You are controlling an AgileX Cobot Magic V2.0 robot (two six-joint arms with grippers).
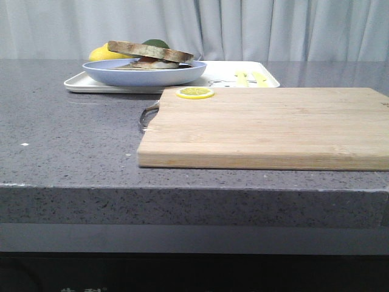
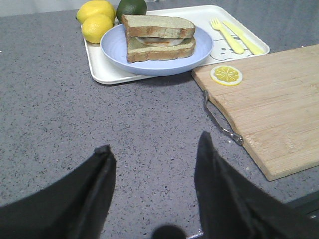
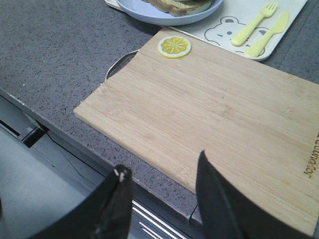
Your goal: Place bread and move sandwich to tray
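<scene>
The sandwich (image 2: 159,42) lies on the round light-blue plate (image 2: 114,52), and the plate stands on the white tray (image 2: 99,75) at the far left of the counter. The bread (image 2: 157,25) lies on top of the sandwich, with the white egg and some orange showing between the slices. The front view shows the bread (image 1: 149,51), the plate (image 1: 121,74) and the tray (image 1: 225,76). My left gripper (image 2: 154,149) is open and empty over bare counter, well short of the tray. My right gripper (image 3: 162,164) is open and empty over the counter's front edge, by the cutting board.
A wooden cutting board (image 1: 261,125) with a metal handle (image 2: 219,119) lies in front of the tray, a lemon slice (image 1: 195,92) on its far left corner. Two lemons (image 2: 97,20) and an avocado (image 2: 131,6) sit on the tray's far end, a yellow fork and knife (image 2: 232,36) on its right.
</scene>
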